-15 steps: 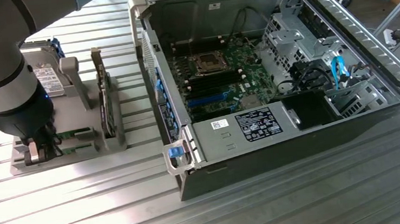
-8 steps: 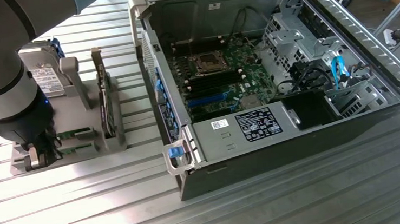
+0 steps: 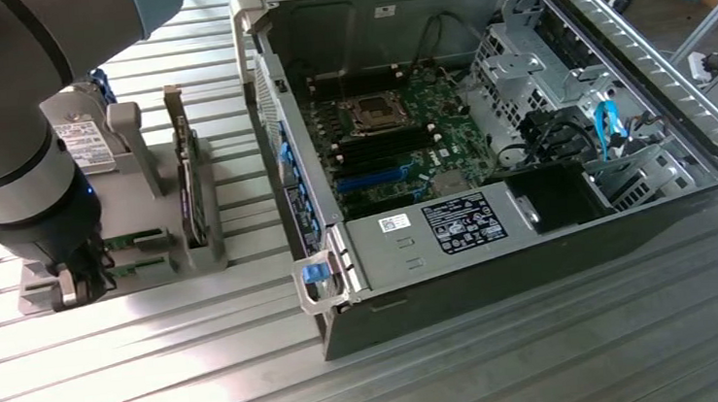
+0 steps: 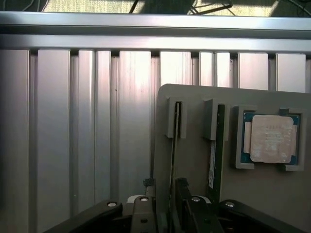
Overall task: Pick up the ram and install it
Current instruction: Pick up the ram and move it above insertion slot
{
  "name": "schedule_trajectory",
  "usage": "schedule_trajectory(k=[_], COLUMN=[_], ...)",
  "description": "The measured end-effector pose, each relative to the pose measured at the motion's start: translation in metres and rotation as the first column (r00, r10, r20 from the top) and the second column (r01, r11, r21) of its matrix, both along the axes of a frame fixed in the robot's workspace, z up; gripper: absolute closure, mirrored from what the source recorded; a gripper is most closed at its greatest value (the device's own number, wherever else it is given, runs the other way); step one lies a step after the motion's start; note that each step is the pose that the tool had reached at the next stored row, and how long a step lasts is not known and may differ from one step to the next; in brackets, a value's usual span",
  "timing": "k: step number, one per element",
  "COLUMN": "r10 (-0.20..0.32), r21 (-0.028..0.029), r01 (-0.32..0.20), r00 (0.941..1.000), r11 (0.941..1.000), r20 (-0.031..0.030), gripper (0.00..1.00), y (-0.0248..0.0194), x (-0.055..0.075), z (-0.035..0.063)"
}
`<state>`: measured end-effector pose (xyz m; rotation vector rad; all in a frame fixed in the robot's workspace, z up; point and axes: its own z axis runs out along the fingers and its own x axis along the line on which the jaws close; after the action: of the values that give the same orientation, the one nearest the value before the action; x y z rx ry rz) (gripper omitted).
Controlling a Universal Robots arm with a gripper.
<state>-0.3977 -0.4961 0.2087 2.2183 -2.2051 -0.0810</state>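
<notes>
Wrist view: gripper (image 4: 165, 189) astride ram (image 4: 174, 145), CPU (image 4: 271, 138) nr.

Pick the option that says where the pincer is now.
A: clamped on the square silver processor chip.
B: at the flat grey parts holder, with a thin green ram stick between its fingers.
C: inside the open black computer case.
B: the wrist view shows the open pincer astride the thin green ram stick that stands in the flat grey parts holder.
</notes>
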Motion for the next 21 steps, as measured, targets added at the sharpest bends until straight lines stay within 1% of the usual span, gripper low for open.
schedule_trajectory(k=[3, 5, 6, 10, 11, 13, 21], r10=[0.0, 0.0, 0.0, 0.0, 0.0, 0.0, 0.0], r21=[-0.0001, 0.0, 0.0, 0.0, 0.0, 0.0, 0.0], r01=[0.0, 0.0, 0.0, 0.0, 0.0, 0.0, 0.0], r00=[1.0, 1.0, 1.0, 1.0, 1.0, 1.0, 1.0], r11=[1.0, 1.0, 1.0, 1.0, 1.0, 1.0, 1.0], r20=[-0.0002, -0.0001, -0.0001, 0.0, -0.0001, 0.0, 0.0], gripper=[0.7, 0.7, 0.7, 0.7, 0.71, 0.87, 0.87], y=[0.0, 0.0017, 0.0039, 0.0045, 0.0045, 0.0045, 0.0045], x=[0.0, 0.0, -0.0001, -0.0002, -0.0002, -0.0002, -0.0002], z=[-0.0019, -0.0022, -0.0024, -0.0025, -0.0025, -0.0025, -0.0025])
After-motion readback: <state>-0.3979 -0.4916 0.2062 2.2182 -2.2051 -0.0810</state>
